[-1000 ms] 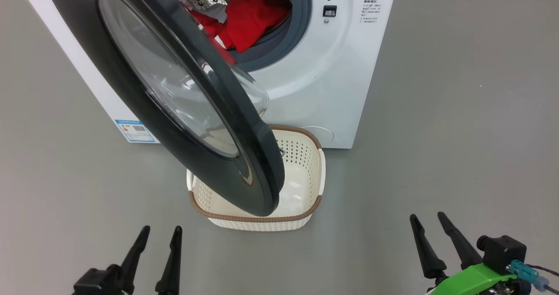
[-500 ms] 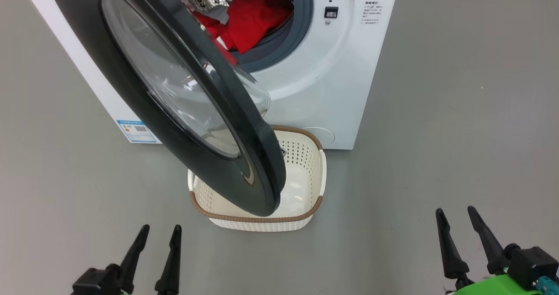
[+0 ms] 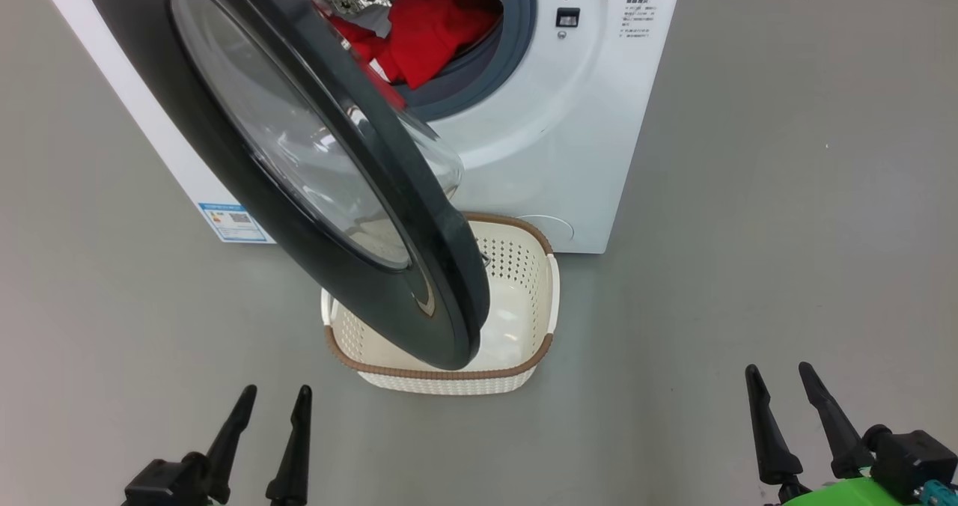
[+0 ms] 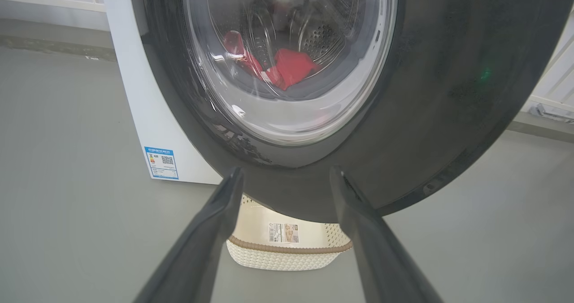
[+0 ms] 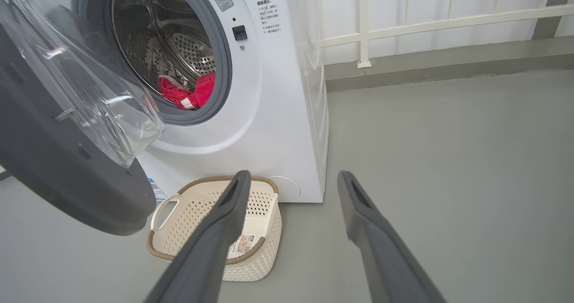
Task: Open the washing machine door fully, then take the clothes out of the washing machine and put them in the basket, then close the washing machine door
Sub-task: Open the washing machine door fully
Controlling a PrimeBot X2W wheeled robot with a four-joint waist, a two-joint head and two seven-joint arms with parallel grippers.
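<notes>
In the head view, at the bottom of the frame, my left gripper [image 3: 277, 390] in the lower left corner has its two fingers spread apart and holds nothing. My right gripper [image 3: 778, 367] in the lower right corner is the same, spread wide and empty. Both point up the frame and hang above the floor [image 3: 786, 191], which is plain grey and smooth.

Above them, in the lower middle, the basket [image 3: 441, 375] stands on the floor just before the washing machine [image 3: 554, 132], with its handles toward the left and right of the frame. The washing machine door [image 3: 299, 139] is about half open. It runs slanted from the upper left down to the lower middle, and its free edge hangs over the basket. The glass bowl bulges toward the right.

At top centre the clothes [image 3: 430, 23] lie in the drum opening. In the right wrist view a white railing [image 5: 426, 25] stands behind the machine.
</notes>
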